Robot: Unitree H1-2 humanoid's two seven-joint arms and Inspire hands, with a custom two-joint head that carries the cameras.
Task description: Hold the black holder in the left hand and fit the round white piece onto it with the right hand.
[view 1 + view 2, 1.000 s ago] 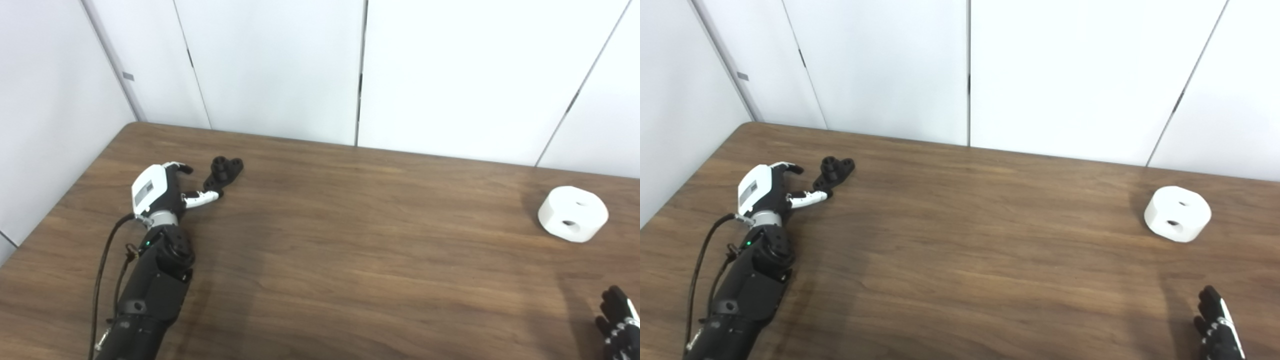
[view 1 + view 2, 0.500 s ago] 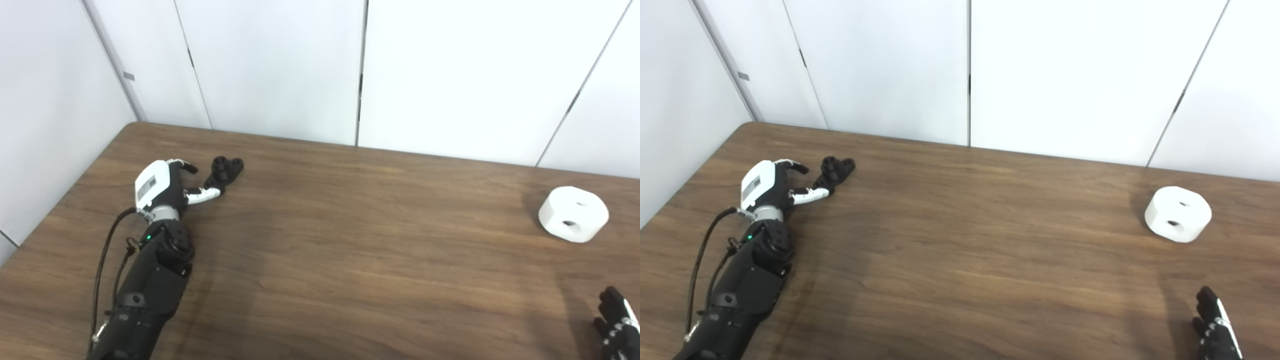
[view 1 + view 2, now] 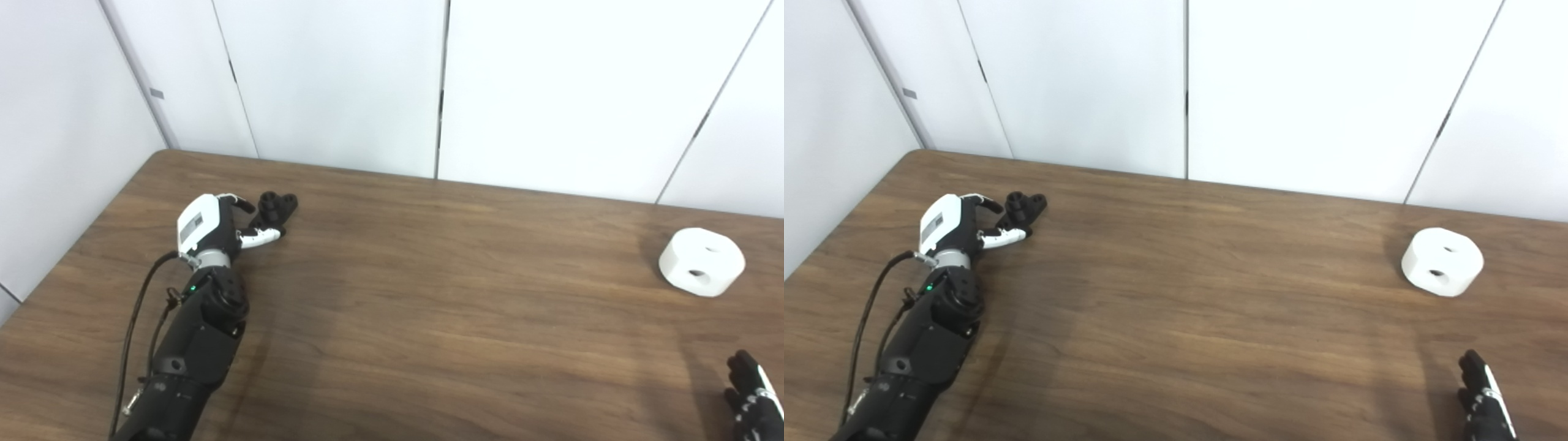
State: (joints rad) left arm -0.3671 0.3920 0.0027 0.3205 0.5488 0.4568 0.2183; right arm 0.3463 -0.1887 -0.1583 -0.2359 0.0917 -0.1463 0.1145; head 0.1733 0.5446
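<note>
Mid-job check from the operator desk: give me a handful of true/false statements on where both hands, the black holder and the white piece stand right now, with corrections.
1. The left hand is at the black holder, fingers apart around its near end. True.
2. The black holder is lifted clear of the table. False: it lies on the table near the far left corner.
3. The round white piece sits on the table at the right, with nothing touching it. True.
4. The right hand grips the round white piece. False: it is low at the bottom right edge, well short of the piece and holding nothing.
5. The round white piece is already fitted on the holder. False: they lie at opposite sides of the table.
</note>
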